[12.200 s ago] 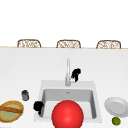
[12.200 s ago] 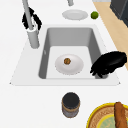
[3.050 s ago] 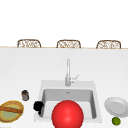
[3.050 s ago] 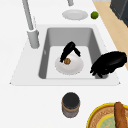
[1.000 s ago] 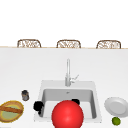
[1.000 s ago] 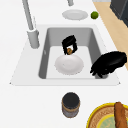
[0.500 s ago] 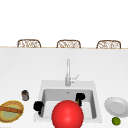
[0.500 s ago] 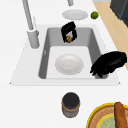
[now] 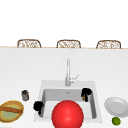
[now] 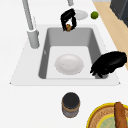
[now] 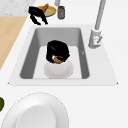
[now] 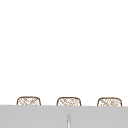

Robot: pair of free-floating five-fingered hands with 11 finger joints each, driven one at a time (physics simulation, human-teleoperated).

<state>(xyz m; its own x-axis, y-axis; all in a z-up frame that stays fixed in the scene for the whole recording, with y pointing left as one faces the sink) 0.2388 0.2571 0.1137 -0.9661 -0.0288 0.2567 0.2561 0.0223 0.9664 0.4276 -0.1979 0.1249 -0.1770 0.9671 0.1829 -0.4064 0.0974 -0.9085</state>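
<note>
one small brown morsel has left the white plate on the sink floor: the right hand, fingers curled round it, has risen near the sink's far right edge. the left hand, fingers loosely curled on nothing, hangs at the front left corner.

Two black robot hands, two white plates, three chairs, one lime, one jar, one red ball, one faucet.
</note>
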